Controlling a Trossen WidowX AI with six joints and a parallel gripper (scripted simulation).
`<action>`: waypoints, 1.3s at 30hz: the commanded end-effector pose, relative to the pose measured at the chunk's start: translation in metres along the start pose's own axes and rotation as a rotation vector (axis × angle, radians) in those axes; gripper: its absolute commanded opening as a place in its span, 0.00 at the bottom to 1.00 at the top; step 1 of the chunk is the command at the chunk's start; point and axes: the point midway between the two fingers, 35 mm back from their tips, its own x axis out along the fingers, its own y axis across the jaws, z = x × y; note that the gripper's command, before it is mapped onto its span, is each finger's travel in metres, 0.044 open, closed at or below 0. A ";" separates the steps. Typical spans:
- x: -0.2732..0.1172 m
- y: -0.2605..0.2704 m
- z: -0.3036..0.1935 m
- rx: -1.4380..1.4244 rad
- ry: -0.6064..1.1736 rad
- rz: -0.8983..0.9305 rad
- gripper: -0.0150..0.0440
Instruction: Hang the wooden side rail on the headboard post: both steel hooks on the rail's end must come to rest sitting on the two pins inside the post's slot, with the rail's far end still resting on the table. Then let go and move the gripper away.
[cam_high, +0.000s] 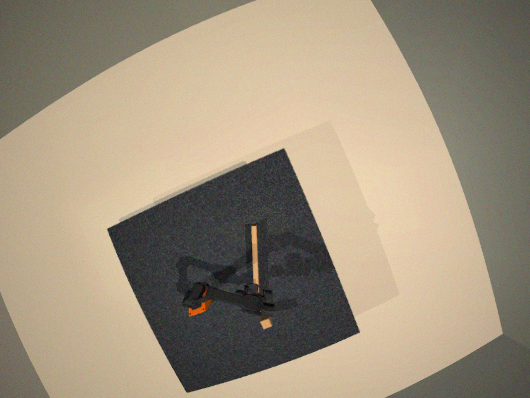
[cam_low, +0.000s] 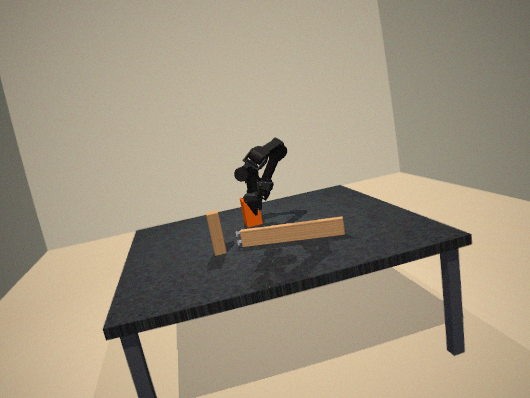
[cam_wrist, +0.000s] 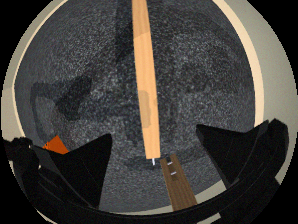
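Observation:
The wooden side rail (cam_high: 255, 255) (cam_low: 292, 232) (cam_wrist: 145, 75) lies along the table, standing on its narrow edge. Its steel hooks (cam_low: 239, 239) (cam_wrist: 153, 161) stick out of the end facing the post. The upright wooden headboard post (cam_high: 266, 323) (cam_low: 216, 234) (cam_wrist: 181, 187) stands apart from them, with a gap between. In the wrist view two light pins (cam_wrist: 173, 173) show in its dark slot. My gripper (cam_high: 259, 290) (cam_low: 261, 206) (cam_wrist: 154, 133) is open and empty, pointing down above the rail's hook end. In the wrist view its fingers lie either side of the rail.
An orange part (cam_high: 197, 310) (cam_low: 252, 215) (cam_wrist: 56, 145) stands near the arm, behind the rail in the exterior view. The dark table (cam_high: 225, 200) (cam_low: 165, 280) carries everything. Its nearest edge to the post is beyond the post in the top view.

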 end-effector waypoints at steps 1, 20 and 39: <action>0.008 0.000 0.000 -0.015 -0.009 0.013 1.00; 0.058 0.000 0.001 -0.015 -0.011 0.013 1.00; 0.089 -0.001 0.001 -0.015 -0.011 0.012 1.00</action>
